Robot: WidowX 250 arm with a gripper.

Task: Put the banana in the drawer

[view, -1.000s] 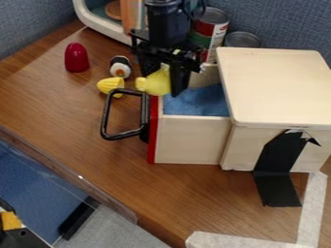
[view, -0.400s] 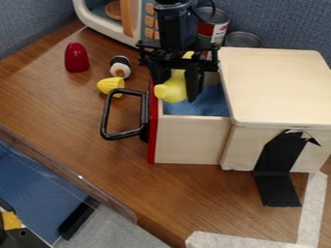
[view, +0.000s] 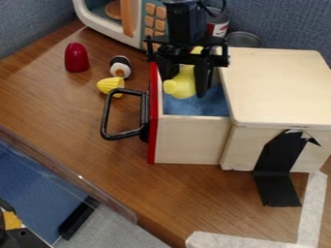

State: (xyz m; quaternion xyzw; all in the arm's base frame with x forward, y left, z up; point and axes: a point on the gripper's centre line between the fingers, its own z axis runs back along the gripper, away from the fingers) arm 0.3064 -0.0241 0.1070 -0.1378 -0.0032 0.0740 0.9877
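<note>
Pale tape (view: 311, 208) marks the wooden tabletop (view: 58, 111) nearest the camera, below a black claw (view: 186, 87) clamped on a yellow banana (view: 182, 83).
The open drawer (view: 190, 140) sits beneath the claw — banana above its blue lining (view: 194, 106). Left of the claw in view, small toys (view: 76, 58) dot the wood; behind it, cans (view: 218, 30) and a toy microwave (view: 92, 20) — then blue fabric walls (view: 284, 24).
</note>
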